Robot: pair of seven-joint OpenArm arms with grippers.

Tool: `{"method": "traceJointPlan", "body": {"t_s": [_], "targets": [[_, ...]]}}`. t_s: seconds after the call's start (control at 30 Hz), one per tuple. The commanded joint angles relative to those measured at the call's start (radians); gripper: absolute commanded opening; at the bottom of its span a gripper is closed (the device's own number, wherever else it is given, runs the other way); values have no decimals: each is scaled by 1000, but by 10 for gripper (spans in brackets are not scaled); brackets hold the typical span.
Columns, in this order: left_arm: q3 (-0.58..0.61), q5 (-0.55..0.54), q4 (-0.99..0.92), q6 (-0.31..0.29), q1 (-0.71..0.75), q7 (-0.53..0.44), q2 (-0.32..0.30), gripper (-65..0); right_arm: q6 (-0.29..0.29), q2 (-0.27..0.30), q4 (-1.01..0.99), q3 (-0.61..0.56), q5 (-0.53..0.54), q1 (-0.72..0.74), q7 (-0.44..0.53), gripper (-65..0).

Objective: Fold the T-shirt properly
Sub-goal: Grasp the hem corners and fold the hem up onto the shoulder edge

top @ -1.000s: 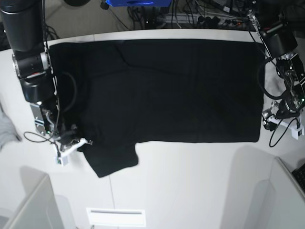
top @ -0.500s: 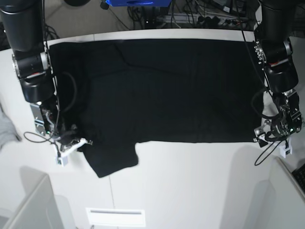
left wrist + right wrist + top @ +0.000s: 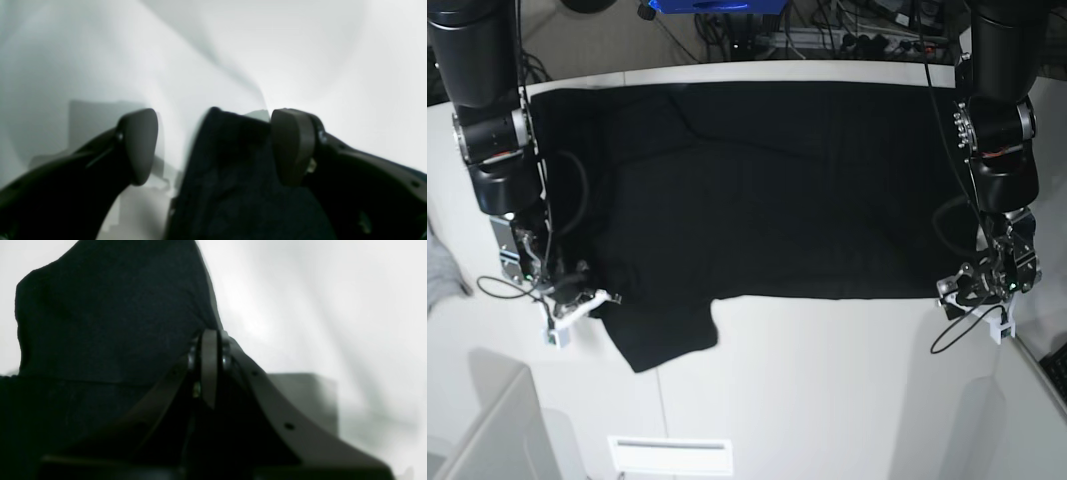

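The black T-shirt [image 3: 767,190] lies spread flat on the white table [image 3: 827,380], one sleeve [image 3: 667,335] pointing toward the front. In the base view my right gripper [image 3: 587,300] sits at the shirt's front left edge beside that sleeve. The right wrist view shows this gripper [image 3: 208,366] with its jaws pressed together at the edge of the black cloth [image 3: 110,313]. My left gripper [image 3: 972,293] is at the shirt's front right corner. Its fingers [image 3: 293,146] stand wide apart in the left wrist view, with the corner of the cloth [image 3: 233,166] between them, untouched on the left side.
A small grey cloth [image 3: 439,270] lies at the table's left edge. Cables [image 3: 827,30] crowd the space behind the table. White panels stand at the front left [image 3: 487,430] and front right [image 3: 1027,400]. A white label [image 3: 670,455] sits at the front edge.
My left arm has swung in and forward, bringing its open gripper down to the shirt's front right corner. The right arm and the shirt have not moved.
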Motion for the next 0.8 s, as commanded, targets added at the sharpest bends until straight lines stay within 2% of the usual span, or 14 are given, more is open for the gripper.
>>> {"method": "traceJointPlan", "body": {"t_s": [0.0, 0.07, 0.13, 0.17, 0.27, 0.37, 0.63, 0.77], "targets": [[1, -12, 3, -5, -10, 26, -2, -150, -7, 8, 1, 0, -14, 13, -34, -650], [1, -12, 3, -5, 4, 27, 0, -153, -7, 8, 1, 0, -14, 13, -34, -650], [1, -12, 3, -5, 9, 27, 0, -217, -7, 8, 1, 0, -14, 13, -34, -650], [1, -12, 3, -5, 10, 27, 0, -265, -7, 10, 0, 0, -14, 11, -34, -650], [1, -12, 3, -5, 29, 26, 0, -471, -7, 10, 0, 0, -14, 11, -32, -650], [1, -12, 10, -5, 36, 26, 0, -650, -7, 10, 3, 2, -12, 2, -29, -650], [2, -12, 19, -5, 38, 27, -6, -650, -7, 19, 9, 2, -12, -3, -26, -650], [-6, -13, 153, -5, 89, 32, -6, -650, -7, 37, 63, 4, -9, -21, -24, -650]]}}
